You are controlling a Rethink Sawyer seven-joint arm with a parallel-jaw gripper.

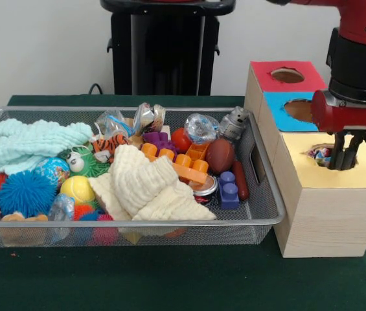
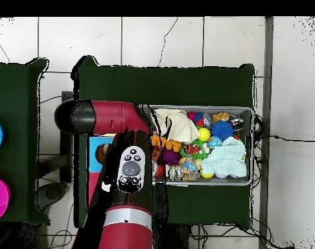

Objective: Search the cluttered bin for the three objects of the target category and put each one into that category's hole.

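Down at the yellow-topped section of the wooden box (image 1: 328, 207), the gripper (image 1: 344, 159) has its dark fingertips sunk into the round hole (image 1: 328, 155). Something small and multicoloured (image 1: 320, 154) sits just inside the hole's left rim, touching or nearly touching the fingers; too little of it shows to say what it is, or whether the fingers are clamped on it or have let go. So I cannot tell if the tool is released or clenched.

Behind the yellow section lie a blue top (image 1: 293, 111) and a red top (image 1: 285, 76), each with its own hole; the arm (image 1: 359, 65) cuts off the right part of the blue one.

Left of the box, just beside it, stands the wire mesh bin (image 1: 260, 217), crowded with things. On the heap lie a cream knitted cloth (image 1: 145, 184), a pale green cloth (image 1: 30, 144), a blue spiky ball (image 1: 24, 193), a yellow ball (image 1: 77, 189), orange building bricks (image 1: 181, 162), a small brown football (image 1: 219, 155) and a striped tiger toy (image 1: 109, 146). Much else is buried under the cloths.

From overhead, the arm (image 2: 124, 172) covers nearly all of the box, leaving only parts of the blue and red tops; the bin (image 2: 249, 146) stays in plain sight.
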